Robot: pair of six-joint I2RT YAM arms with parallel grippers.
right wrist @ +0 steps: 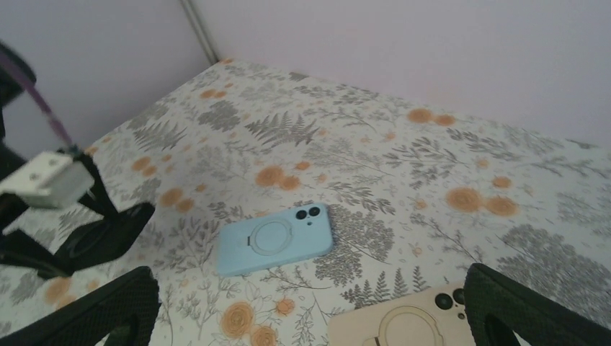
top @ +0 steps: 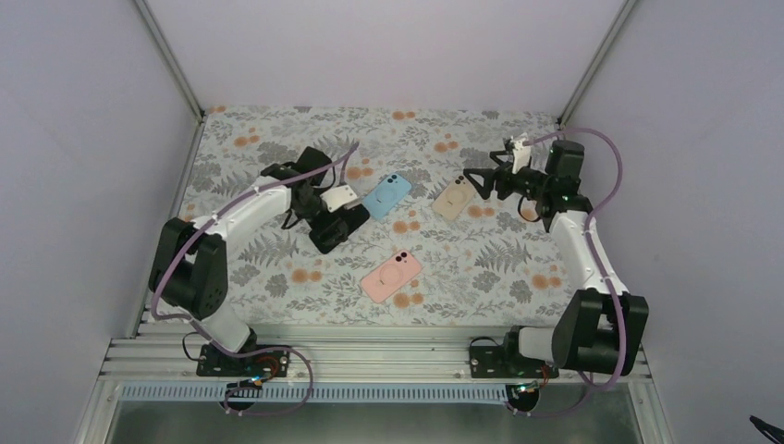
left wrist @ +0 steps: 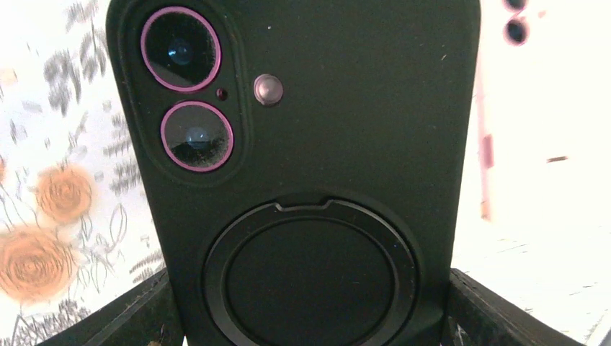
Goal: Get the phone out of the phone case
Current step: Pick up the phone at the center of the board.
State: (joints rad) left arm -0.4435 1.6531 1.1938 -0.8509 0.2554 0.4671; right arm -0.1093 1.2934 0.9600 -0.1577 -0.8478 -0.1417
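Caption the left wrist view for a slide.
Black phone case, pink-ringed lenses at top, fills the frame between the fingers of the left gripper.

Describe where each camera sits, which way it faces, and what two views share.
Top external: above and behind the bases, looking down on the table; left arm and right arm show.
Left wrist: close over the black phone, gripped between the left claw fingers.
Right wrist: looks leftward across the table; the open right claw fingers frame the bottom corners.
Shared: top and right wrist both show the blue phone.
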